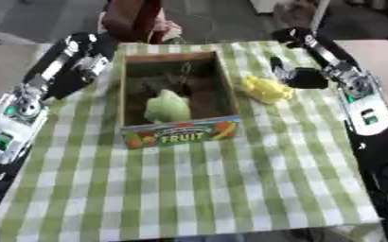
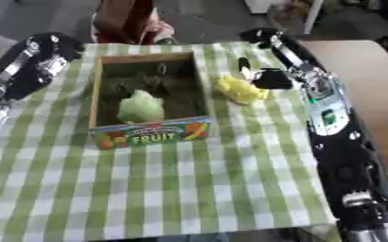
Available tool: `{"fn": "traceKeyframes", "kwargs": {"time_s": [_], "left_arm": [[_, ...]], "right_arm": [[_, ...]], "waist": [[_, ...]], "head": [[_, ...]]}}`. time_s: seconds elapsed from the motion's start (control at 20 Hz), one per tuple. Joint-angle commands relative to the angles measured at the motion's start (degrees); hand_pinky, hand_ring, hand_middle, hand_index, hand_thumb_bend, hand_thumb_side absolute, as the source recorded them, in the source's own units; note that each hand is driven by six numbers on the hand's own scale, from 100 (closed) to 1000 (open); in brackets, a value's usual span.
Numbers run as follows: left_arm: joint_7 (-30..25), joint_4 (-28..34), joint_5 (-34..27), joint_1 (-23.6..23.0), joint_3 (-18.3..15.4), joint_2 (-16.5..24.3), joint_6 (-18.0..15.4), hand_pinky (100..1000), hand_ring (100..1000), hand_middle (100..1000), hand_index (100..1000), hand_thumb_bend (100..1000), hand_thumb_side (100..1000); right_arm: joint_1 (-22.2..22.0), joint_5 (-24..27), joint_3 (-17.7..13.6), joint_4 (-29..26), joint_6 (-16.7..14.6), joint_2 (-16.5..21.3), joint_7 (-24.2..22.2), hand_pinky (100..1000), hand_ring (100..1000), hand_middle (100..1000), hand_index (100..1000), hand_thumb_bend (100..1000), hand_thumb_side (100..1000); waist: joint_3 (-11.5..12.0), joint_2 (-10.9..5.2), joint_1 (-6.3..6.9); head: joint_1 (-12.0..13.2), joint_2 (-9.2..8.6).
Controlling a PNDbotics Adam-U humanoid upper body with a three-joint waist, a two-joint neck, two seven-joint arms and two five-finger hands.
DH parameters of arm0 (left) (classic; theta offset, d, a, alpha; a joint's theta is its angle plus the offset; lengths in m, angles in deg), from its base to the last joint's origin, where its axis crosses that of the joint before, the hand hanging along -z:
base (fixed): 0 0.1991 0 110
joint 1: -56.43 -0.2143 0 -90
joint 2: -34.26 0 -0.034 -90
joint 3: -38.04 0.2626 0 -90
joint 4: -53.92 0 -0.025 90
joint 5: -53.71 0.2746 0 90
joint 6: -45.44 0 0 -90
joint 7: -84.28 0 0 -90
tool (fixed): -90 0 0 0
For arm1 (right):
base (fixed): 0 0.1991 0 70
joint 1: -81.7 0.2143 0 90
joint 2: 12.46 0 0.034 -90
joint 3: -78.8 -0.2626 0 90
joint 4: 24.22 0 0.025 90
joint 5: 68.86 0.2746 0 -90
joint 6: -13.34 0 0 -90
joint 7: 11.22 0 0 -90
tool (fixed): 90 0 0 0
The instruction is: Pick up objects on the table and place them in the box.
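Note:
An open cardboard box [image 1: 124,90] with FRUIT printed on its front stands in the middle of the checked cloth. Inside it lies a pale green fruit [image 1: 167,107] near the front wall. A yellow fruit [image 1: 266,89] lies on the cloth just right of the box. My right hand [image 1: 296,76] is right beside and slightly behind the yellow fruit, open, with one finger pointing toward the box. My left hand [image 1: 88,46] hovers by the box's far left corner, away from both fruits.
The green-and-white checked cloth [image 1: 189,189] covers the table. My left forearm [image 1: 19,111] runs along the left edge and my right forearm [image 1: 359,101] along the right. A reddish-brown object [image 1: 135,19] stands behind the table.

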Motion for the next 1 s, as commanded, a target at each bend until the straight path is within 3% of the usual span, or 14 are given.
{"fn": "traceKeyframes", "kwargs": {"time_s": [0.05, 0.45, 0.8, 1.0], "left_arm": [[1.78, 5.88, -5.23, -2.55, -3.24, 2.16, 1.99, 746, 679, 651, 787, 141, 852], [5.69, 12.47, -7.77, -12.02, -9.17, 1.44, 3.92, 739, 660, 624, 782, 100, 856], [7.1, 13.52, -7.46, -15.53, -11.42, 0.01, 4.89, 738, 655, 617, 783, 100, 871], [7.05, 13.34, -7.58, -16.09, -11.67, -0.65, 5.17, 736, 648, 611, 783, 100, 879]], "right_arm": [[2.96, -5.72, -1.11, 5.19, -0.04, 0.54, 0.55, 888, 895, 833, 890, 100, 238], [4.34, -17.6, -5.38, 14.82, 4.06, 0.64, 3.88, 895, 899, 838, 894, 100, 288], [3.91, -20.97, -5.83, 17.39, 4.35, 0.96, 4.1, 901, 903, 842, 897, 100, 366], [3.97, -23.15, -5.46, 17.59, 4.3, 0.92, 3.43, 889, 906, 848, 899, 100, 344]], "waist": [[0.42, -1.0, 0.26], [1.71, -1.13, 0.47], [2.09, -1.14, 0.34], [2.19, -1.16, 0.23]], "head": [[-0.89, 0.28], [-2.32, 0.22], [-2.58, 0.1], [-2.58, -0.07]]}}
